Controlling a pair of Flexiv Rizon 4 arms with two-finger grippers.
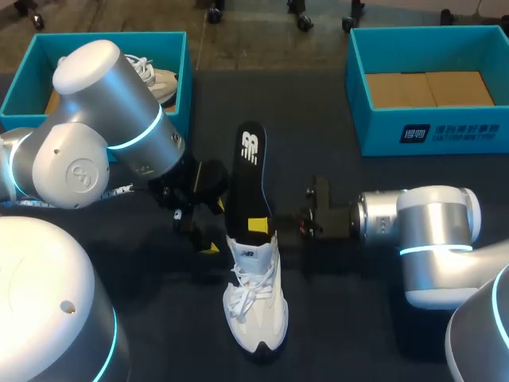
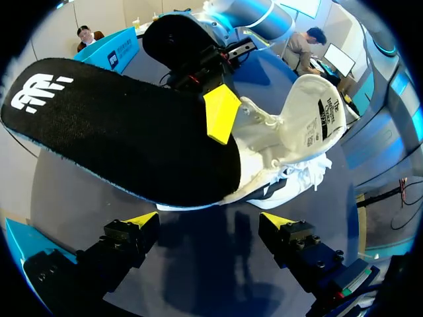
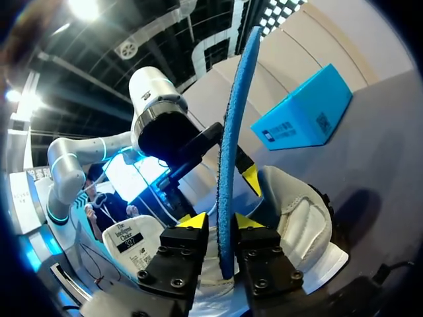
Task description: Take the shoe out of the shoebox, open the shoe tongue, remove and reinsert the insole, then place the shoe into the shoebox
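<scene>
My right claw (image 3: 220, 221) is part open around one flat black insole (image 1: 250, 179) sticking out of one white laced shoe (image 1: 256, 310); my left claw (image 2: 210, 219) is hanging open.

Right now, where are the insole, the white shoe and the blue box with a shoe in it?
insole (image 1: 251, 171), head view, middle of its black top.
white shoe (image 1: 253, 298), head view, on its laces.
blue box (image 1: 103, 37), head view, on its far rim.

Insole (image 1: 251, 179): matt black cloth top, rough blue underside. Shoe (image 1: 256, 298): white smooth upper w/ cloth laces (image 1: 250, 290). Desk (image 1: 350, 318): dark, matt.
</scene>
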